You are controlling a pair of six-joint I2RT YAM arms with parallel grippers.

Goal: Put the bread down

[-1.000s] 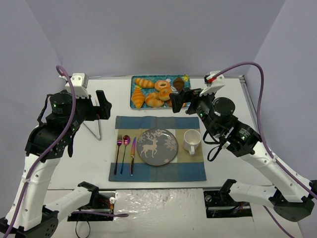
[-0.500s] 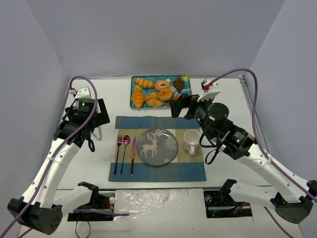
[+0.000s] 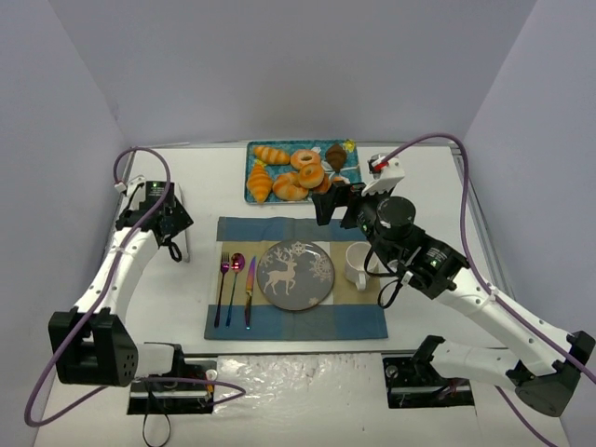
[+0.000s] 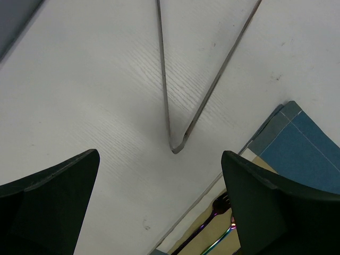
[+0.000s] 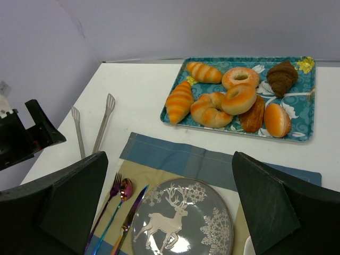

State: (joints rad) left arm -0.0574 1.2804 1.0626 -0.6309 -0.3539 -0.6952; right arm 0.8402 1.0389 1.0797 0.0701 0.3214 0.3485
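Observation:
The bread (image 3: 311,176) is a glossy golden-orange ring bun lying on the teal tray (image 3: 346,149) at the back of the table, among several other pastries. It also shows in the right wrist view (image 5: 239,99), in front of a paler ring doughnut (image 5: 240,77). My right gripper (image 3: 333,203) is open and empty, hovering just in front of the tray's near right part, above the placemat's far edge; in its own view (image 5: 170,207) it looks down over the deer plate (image 5: 159,202). My left gripper (image 3: 172,226) is open and empty, low over metal tongs (image 4: 175,106) at the left.
A grey deer plate (image 3: 321,279) sits on a blue-and-beige placemat (image 3: 279,321), with fork, spoon and knife (image 3: 236,289) to its left and a white mug (image 3: 360,264) to its right. Croissants and a dark pastry share the tray. The tongs (image 3: 184,237) lie left of the placemat.
My left arm has swung down and back to the left, its gripper now low over the tongs. My right gripper has shifted slightly left near the tray. The bread has not moved.

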